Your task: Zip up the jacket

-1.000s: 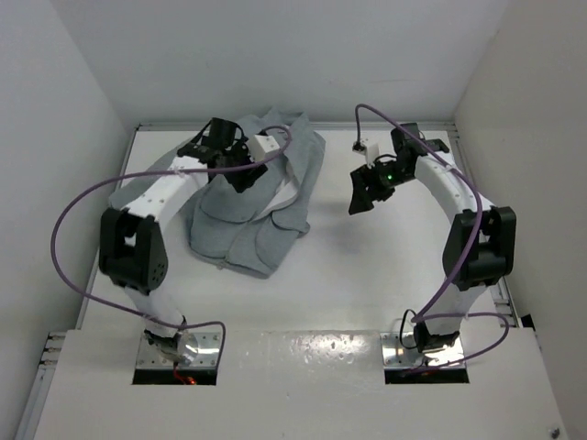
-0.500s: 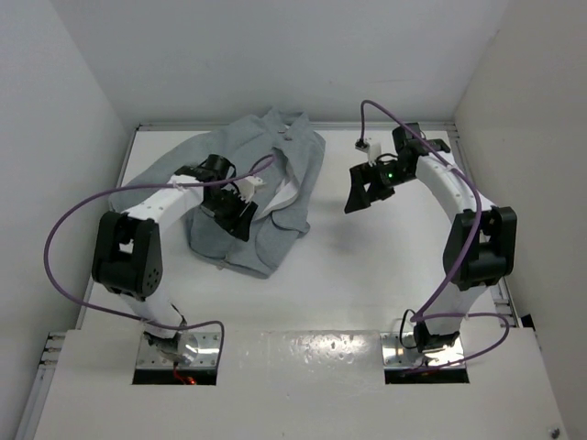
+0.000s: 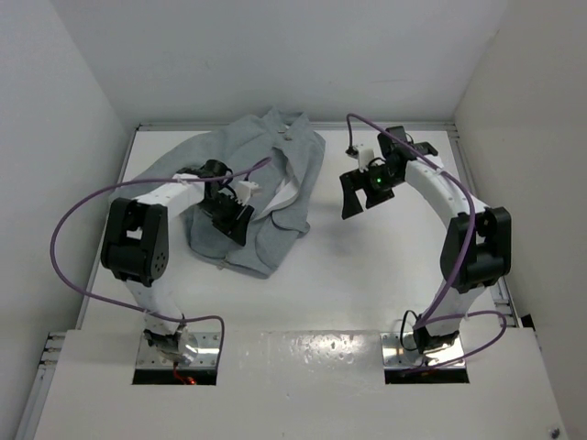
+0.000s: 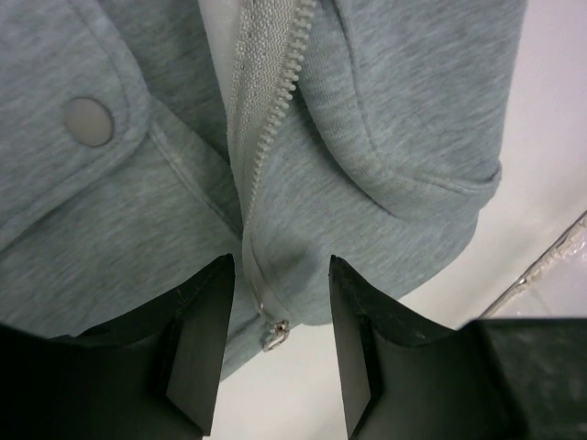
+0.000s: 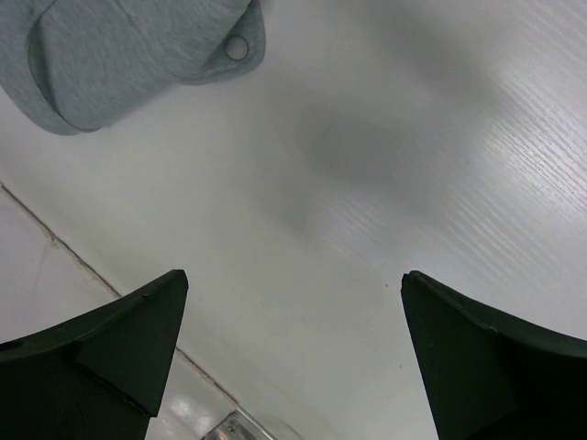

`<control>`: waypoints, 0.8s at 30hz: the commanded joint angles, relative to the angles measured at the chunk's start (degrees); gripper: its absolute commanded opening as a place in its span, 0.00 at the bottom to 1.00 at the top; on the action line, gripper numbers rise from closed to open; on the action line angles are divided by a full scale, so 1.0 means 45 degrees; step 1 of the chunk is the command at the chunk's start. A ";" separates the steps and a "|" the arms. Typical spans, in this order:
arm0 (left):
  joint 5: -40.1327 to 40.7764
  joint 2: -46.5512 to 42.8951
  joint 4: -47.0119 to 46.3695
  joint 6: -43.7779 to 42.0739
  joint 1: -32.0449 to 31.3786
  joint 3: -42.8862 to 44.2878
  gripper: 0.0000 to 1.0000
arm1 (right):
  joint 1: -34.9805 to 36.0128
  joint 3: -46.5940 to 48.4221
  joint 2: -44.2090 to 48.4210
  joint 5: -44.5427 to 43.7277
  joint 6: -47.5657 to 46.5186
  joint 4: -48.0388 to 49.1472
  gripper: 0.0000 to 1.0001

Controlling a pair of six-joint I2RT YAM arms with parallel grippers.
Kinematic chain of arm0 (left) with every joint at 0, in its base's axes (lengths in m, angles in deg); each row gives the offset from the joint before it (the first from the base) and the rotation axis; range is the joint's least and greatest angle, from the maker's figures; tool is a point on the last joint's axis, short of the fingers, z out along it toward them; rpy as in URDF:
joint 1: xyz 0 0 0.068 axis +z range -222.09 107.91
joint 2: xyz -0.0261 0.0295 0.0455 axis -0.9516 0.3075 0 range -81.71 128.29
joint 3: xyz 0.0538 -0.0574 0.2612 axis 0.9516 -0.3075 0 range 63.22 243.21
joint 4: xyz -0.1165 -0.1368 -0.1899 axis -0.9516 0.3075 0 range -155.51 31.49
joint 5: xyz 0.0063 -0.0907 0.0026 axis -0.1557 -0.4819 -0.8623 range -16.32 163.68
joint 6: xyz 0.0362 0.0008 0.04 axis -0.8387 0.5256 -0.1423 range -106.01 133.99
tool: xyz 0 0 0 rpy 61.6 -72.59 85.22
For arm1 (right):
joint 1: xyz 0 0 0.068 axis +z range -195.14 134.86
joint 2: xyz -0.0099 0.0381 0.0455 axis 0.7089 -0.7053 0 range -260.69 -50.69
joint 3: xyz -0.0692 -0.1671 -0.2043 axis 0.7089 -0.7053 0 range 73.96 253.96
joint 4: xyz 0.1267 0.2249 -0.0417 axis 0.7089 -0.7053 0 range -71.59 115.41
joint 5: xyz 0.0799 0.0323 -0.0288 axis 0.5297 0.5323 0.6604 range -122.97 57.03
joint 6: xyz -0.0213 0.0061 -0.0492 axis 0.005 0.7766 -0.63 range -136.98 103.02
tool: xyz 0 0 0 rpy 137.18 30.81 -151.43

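The left jaws stand a moderate way apart and hold nothing, with the small metal zipper pull point(image 4: 273, 335) lying in the gap between them at the bottom hem of the jacket point(image 4: 404, 110); from there the zipper point(image 4: 266, 137) runs up and away, pale lining showing beside it near the top, and a round snap button point(image 4: 88, 121) sits on a flap to its left. The right jaws are spread wide and empty, hanging over the bare white surface point(image 5: 385, 183), apart from a rounded jacket flap with its own snap point(image 5: 237, 48). From above, the jacket lies rumpled on the far left part of the surface, under the left arm point(image 3: 160, 194)
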 commanded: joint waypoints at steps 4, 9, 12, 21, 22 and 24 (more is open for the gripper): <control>-0.1188 0.0791 0.0348 -0.0924 0.0491 0.0314 0.47 | 0.0060 0.0293 0.0704 0.0608 -0.0205 -0.0320 1.00; -0.2538 -0.0144 0.1071 -0.2193 0.0883 -0.0212 0.20 | 0.0060 0.0175 0.0958 0.0667 0.0751 0.0089 0.91; -0.3223 -0.1373 0.1540 -0.2781 0.0883 -0.0349 0.21 | 0.0060 0.0137 0.0900 0.1370 0.1238 0.0402 0.89; -0.3416 -0.3056 0.0763 -0.0986 -0.0815 -0.0799 0.00 | 0.0040 -0.0506 0.0685 0.3985 0.1821 0.0381 0.88; -0.3574 -0.3056 0.0141 -0.0443 -0.0952 -0.0799 0.00 | 0.0059 -0.1069 0.1342 0.4279 0.2213 0.1562 0.89; -0.3150 -0.3056 -0.0271 0.0127 -0.1127 -0.0799 0.00 | 0.0156 -0.2204 0.1697 0.4436 0.3074 0.2624 0.89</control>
